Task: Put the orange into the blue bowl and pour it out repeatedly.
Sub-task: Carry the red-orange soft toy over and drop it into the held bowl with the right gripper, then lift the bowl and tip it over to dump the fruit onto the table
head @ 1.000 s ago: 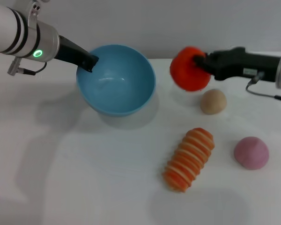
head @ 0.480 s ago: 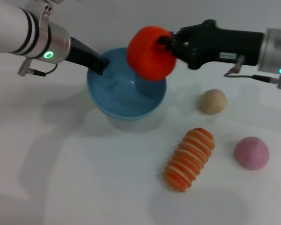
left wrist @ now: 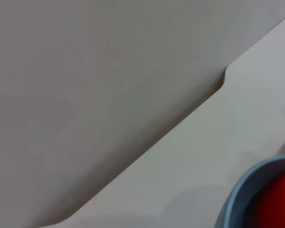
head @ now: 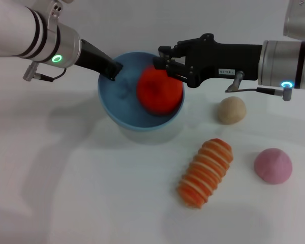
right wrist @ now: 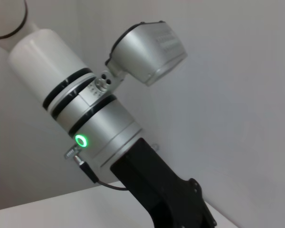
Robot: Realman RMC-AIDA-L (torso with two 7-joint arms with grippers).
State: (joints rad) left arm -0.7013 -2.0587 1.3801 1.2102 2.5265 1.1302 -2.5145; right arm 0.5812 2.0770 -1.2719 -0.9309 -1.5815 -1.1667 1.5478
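- The orange (head: pixel 159 92) is inside the blue bowl (head: pixel 123 114), low on the side nearest the right end effector (head: pixel 165 62).
- The right end effector sits just above the orange, at the bowl's rim. Its fingers look spread apart with nothing between them. I think it has let go.
- The left end effector (head: pixel 112 71) is on the far rim of the bowl, across from the right one. It looks pinched onto the rim, holding the bowl.
- In the left wrist view only a bit of the blue rim and some red show at the corner.
- The orange looks soft and light, like a plush toy. It should squash a little when squeezed, so it will not break. It is round, so it may roll fast when tipped out.
- The best place to hold it is around its fat middle.
- The bowl looks smooth, hard and light. Smooth plastic can slip, so the rim grip must be firm when it tips.
- On the bench just past the right end effector are a tan ball (head: pixel 231 110), a striped oblong toy (head: pixel 205 172) and a pink ball (head: pixel 272 165). A rolling orange could bump them.
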